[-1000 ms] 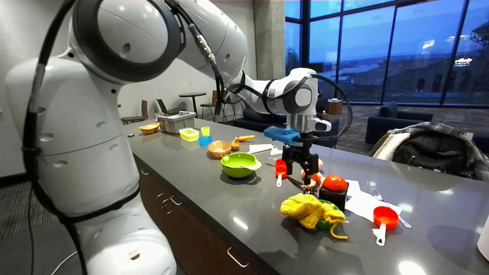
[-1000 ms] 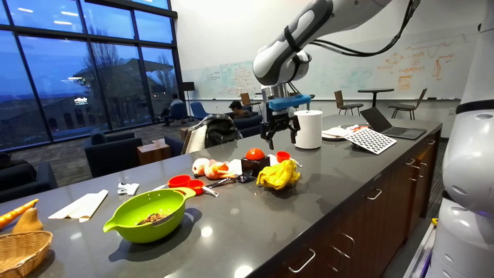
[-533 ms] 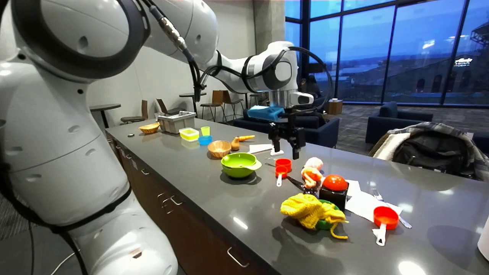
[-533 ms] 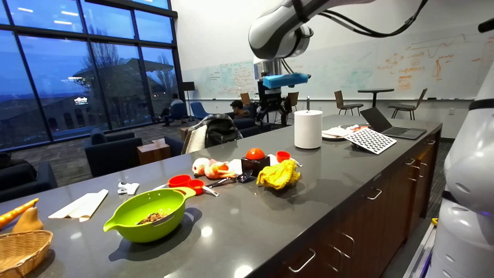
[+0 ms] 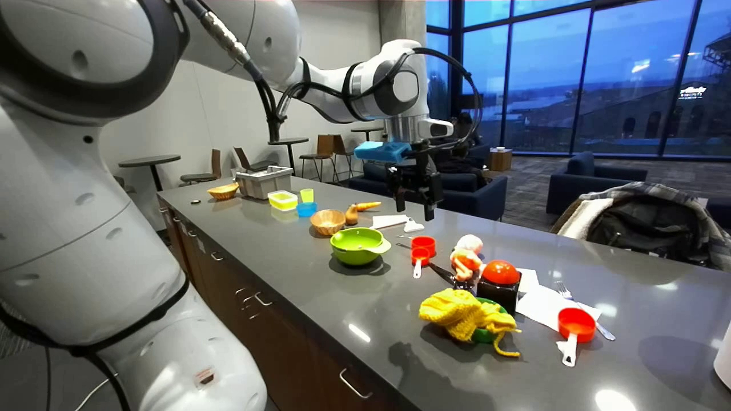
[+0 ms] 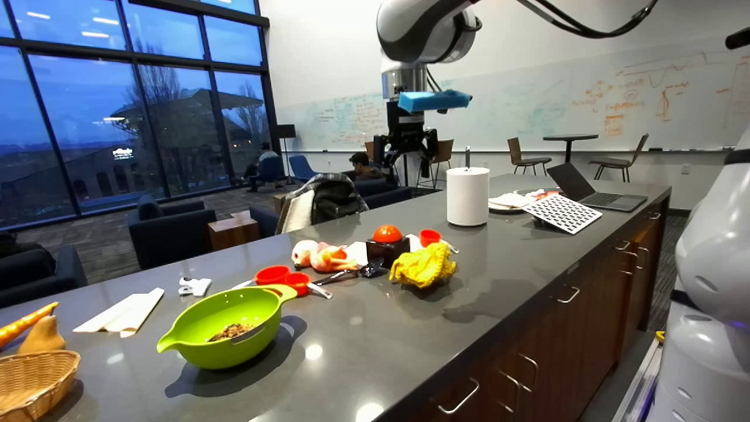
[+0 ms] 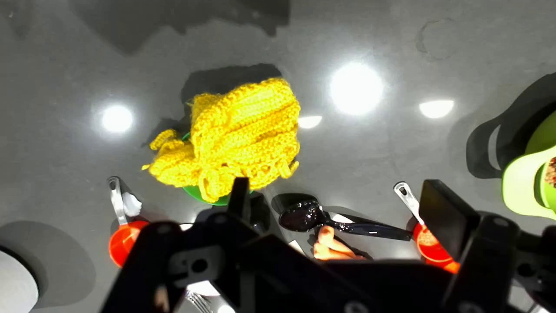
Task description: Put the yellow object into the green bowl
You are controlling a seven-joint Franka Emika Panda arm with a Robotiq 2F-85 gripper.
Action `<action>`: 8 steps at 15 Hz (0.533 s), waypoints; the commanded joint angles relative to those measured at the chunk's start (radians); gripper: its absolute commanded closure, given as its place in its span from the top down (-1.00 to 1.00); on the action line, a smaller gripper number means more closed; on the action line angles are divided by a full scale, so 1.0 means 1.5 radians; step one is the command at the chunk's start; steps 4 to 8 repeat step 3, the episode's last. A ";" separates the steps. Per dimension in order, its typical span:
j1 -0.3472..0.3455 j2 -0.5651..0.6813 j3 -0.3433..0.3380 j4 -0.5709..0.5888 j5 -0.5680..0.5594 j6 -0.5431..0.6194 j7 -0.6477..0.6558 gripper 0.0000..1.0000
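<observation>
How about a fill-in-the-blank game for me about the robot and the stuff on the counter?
1. The crumpled knitted thing is colored ____.
2. The bowl with brown bits inside is lime-____.
3. In an exterior view, you can count ____ red cups on the counter.
4. The gripper hangs in the air, open and holding ____.

Missing words, in order: yellow; green; three; nothing.

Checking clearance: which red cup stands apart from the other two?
The red cup beside the fork; the other two sit close together near the lime bowl.
</observation>
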 commanded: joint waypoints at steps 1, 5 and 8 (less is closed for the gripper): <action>-0.006 0.003 0.005 0.001 0.002 -0.001 -0.001 1.00; -0.006 0.006 0.005 0.001 0.002 0.000 -0.001 1.00; -0.006 0.006 0.005 0.001 0.002 0.000 -0.001 1.00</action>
